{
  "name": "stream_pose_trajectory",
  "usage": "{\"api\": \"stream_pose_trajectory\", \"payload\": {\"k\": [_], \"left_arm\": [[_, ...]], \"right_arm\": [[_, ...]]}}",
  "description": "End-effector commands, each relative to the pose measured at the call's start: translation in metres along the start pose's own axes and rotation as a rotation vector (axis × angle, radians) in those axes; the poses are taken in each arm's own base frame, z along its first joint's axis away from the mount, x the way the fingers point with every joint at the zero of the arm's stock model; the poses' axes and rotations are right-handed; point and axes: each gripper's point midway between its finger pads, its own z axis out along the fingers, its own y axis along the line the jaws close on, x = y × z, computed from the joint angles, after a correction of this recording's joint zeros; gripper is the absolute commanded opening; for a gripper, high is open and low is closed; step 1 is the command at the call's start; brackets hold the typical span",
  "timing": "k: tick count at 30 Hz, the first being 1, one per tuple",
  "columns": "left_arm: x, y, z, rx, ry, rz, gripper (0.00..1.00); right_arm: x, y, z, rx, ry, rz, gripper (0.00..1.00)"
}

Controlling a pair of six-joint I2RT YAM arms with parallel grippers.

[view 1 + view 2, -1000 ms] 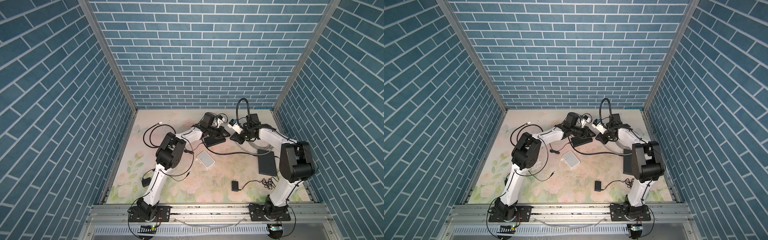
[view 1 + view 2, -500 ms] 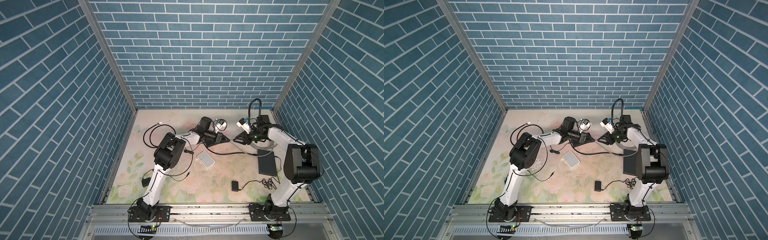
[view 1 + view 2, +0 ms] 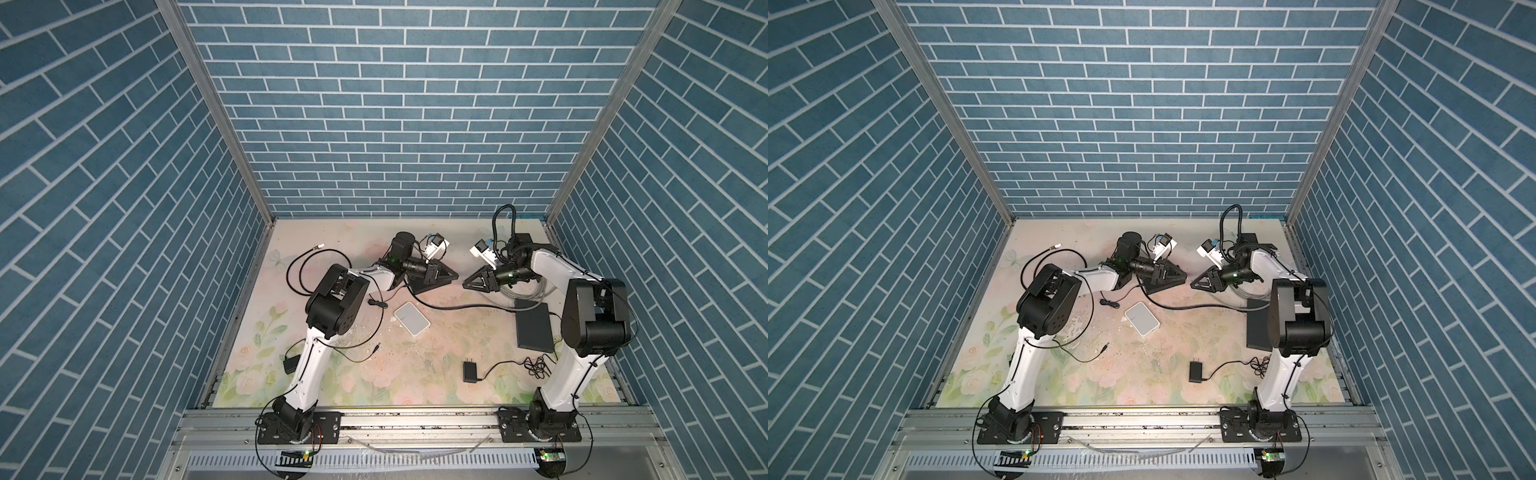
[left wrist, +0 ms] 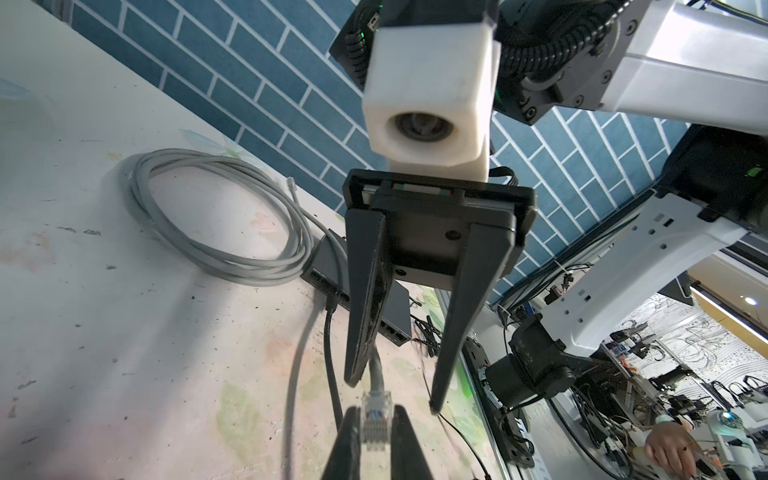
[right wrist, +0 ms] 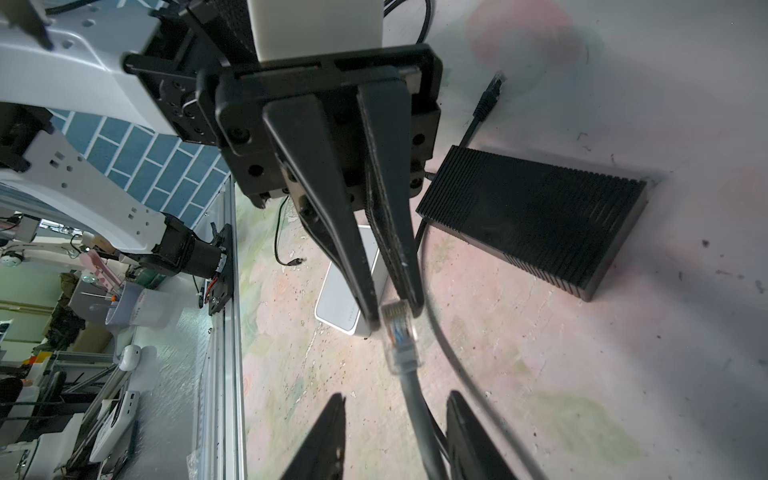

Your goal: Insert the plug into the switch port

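The left gripper (image 5: 395,312) is pinching the clear plug (image 4: 376,428) above the bench's (image 3: 415,357) far middle. The right gripper (image 4: 394,395) is hanging partly open astride the grey cable (image 5: 415,399). The switch (image 3: 534,326) is lying near the right edge.

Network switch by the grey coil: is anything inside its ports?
A black cable is plugged into one port of the network switch. The other visible ports look empty; the open right gripper hides the middle ones.

I'm working in a robotics lab cell: brick-print panels (image 3: 399,104) box in a flower-printed table (image 3: 395,374) fronted by an aluminium rail (image 3: 415,422). Beyond it the wrist views show a cup of tools (image 5: 133,309) and cluttered workbenches (image 4: 648,357).
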Motion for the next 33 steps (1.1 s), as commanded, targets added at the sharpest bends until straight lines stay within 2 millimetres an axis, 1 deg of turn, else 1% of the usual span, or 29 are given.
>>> {"api": "stream_pose_trajectory", "payload": {"k": [1,4,6,8,16,17,20,22,23,24,25,27,28,29,31,33], "left_arm": [[-0.020,-0.028,-0.006,0.067,-0.019,0.096,0.11],[-0.020,-0.029,-0.006,0.076,-0.019,0.095,0.11],[-0.021,-0.030,-0.006,0.078,-0.021,0.098,0.11],[-0.020,-0.030,-0.006,0.079,-0.020,0.093,0.11],[-0.023,-0.029,-0.006,0.079,-0.027,0.092,0.11],[-0.022,-0.029,-0.006,0.081,-0.026,0.091,0.11],[-0.023,-0.029,-0.006,0.085,-0.028,0.088,0.11],[-0.022,-0.030,-0.006,0.086,-0.031,0.088,0.13],[-0.022,-0.029,-0.007,0.083,-0.032,0.084,0.15],[-0.024,-0.028,-0.008,0.072,-0.039,0.080,0.20],[-0.026,-0.022,-0.011,0.043,-0.054,0.069,0.28],[-0.033,-0.012,-0.023,-0.016,-0.092,0.056,0.35],[-0.037,-0.004,-0.030,-0.060,-0.113,0.035,0.39],[-0.040,0.000,-0.037,-0.089,-0.127,0.026,0.41],[-0.045,0.008,-0.049,-0.151,-0.141,0.003,0.40],[-0.043,0.020,-0.058,-0.239,-0.129,-0.029,0.38]], "right_arm": [[-0.012,0.007,-0.003,-0.043,-0.011,-0.070,0.36],[-0.014,0.008,-0.003,-0.056,-0.004,-0.074,0.33],[-0.015,0.009,-0.003,-0.058,-0.002,-0.080,0.27],[-0.015,0.010,-0.002,-0.059,-0.002,-0.082,0.20],[-0.012,0.011,0.003,-0.068,0.019,-0.080,0.19],[-0.012,0.011,0.004,-0.064,0.021,-0.084,0.16],[-0.014,0.013,0.003,-0.062,0.018,-0.095,0.02],[-0.013,0.012,0.003,-0.056,0.021,-0.094,0.00],[-0.014,0.012,0.002,-0.054,0.021,-0.096,0.00],[-0.014,0.012,0.002,-0.047,0.023,-0.097,0.00],[-0.013,0.012,0.002,-0.039,0.024,-0.094,0.00],[-0.009,0.010,0.002,-0.007,0.028,-0.096,0.00],[-0.006,0.007,0.002,0.020,0.033,-0.095,0.00],[-0.003,0.005,0.002,0.043,0.043,-0.097,0.00],[0.001,0.000,0.001,0.083,0.056,-0.096,0.00],[0.002,-0.005,0.001,0.122,0.068,-0.099,0.00]]}}
